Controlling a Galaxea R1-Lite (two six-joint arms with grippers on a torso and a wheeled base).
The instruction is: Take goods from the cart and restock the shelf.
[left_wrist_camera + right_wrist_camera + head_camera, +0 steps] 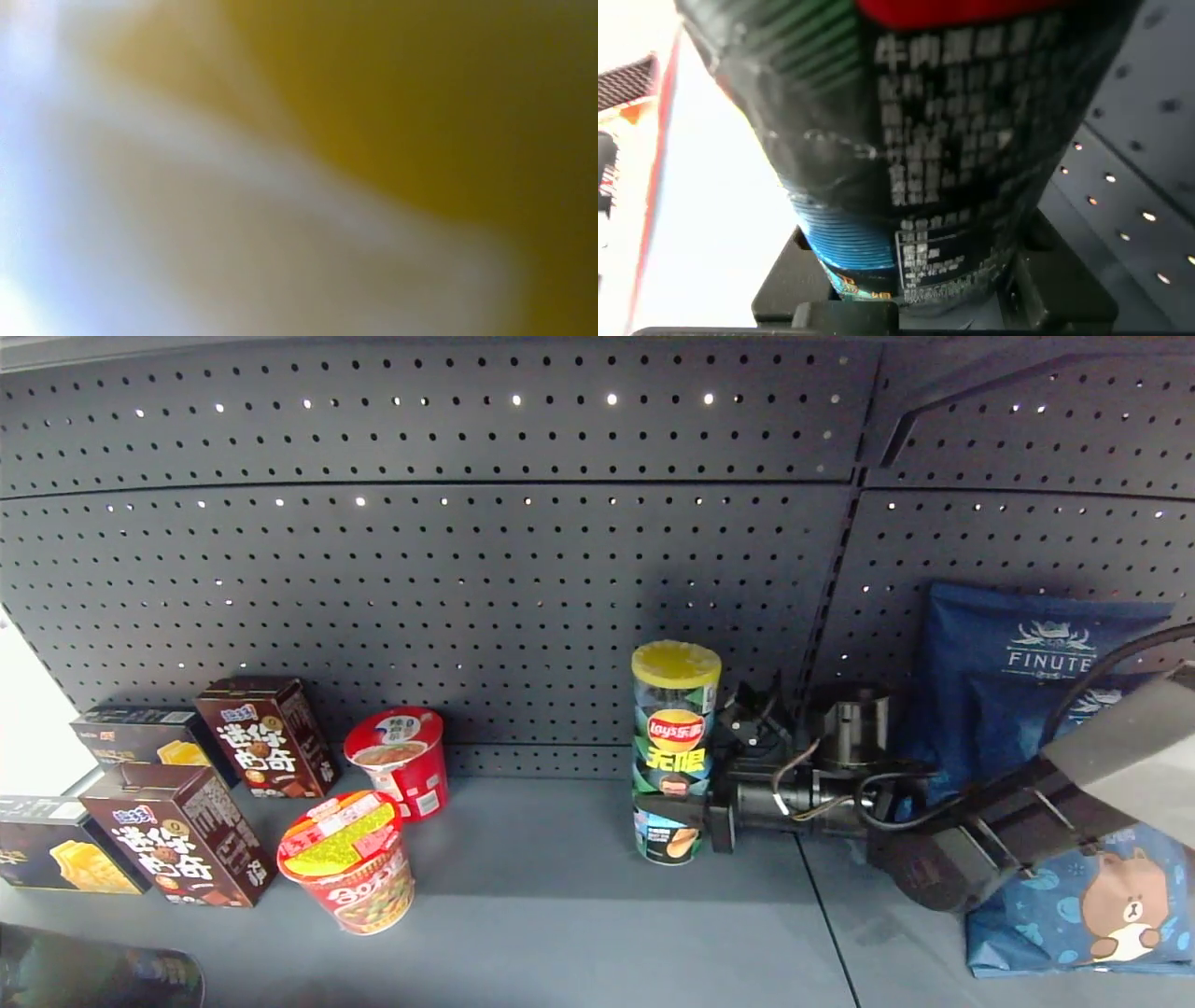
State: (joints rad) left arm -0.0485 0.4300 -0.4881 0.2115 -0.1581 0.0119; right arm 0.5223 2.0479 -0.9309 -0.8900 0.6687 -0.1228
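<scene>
Logo on chip can (675, 747); white lettering on blue bag (1046, 653); characters on brown box (271, 735)

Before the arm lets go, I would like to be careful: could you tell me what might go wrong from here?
The can is tall and narrow, and the right gripper clamps it low down, so it may tip on release. The arm lies close to the blue bags; pulling back could snag or drag them.
</scene>
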